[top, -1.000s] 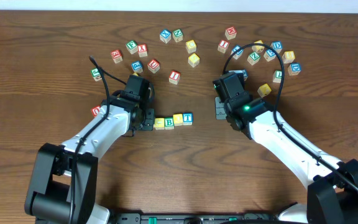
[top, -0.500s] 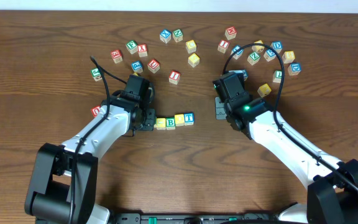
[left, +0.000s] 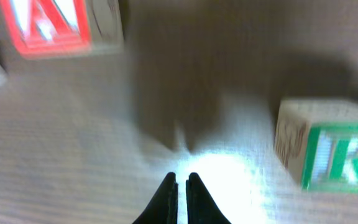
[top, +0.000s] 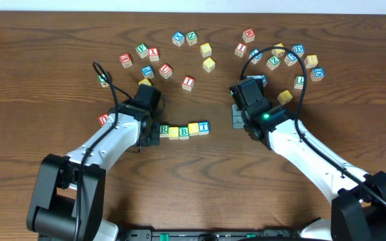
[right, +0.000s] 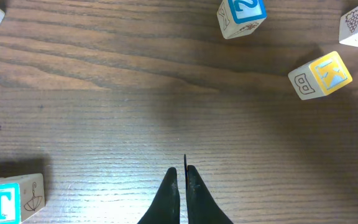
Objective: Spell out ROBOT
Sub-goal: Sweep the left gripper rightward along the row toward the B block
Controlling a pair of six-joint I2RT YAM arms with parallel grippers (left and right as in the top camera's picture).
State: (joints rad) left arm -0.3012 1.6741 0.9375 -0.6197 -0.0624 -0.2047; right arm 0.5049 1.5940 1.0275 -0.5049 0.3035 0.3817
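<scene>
Five cubes lie in a row at mid-table: green R (top: 164, 129), a plain yellow cube (top: 173, 133), green B (top: 183, 132), another yellow cube (top: 193, 127) and blue T (top: 203, 126). My left gripper (top: 150, 132) sits just left of the R, shut and empty. In the left wrist view its fingertips (left: 182, 181) are pressed together over bare wood, with the R cube (left: 334, 152) to the right. My right gripper (top: 237, 121) rests right of the T, shut with nothing in it. The right wrist view shows its tips (right: 183, 172) closed and the T cube (right: 2, 202) at lower left.
Several loose letter cubes are scattered across the far half of the table, red I (top: 188, 82) among them. A red-lettered cube (top: 104, 120) lies left of my left arm and shows blurred (left: 55, 25) in the wrist view. A yellow cube (right: 322, 74) and a blue one (right: 241, 15) lie beyond my right gripper.
My left gripper has drawn back to the left off the R cube, which now shows at the row's left end. The right arm has not moved.
</scene>
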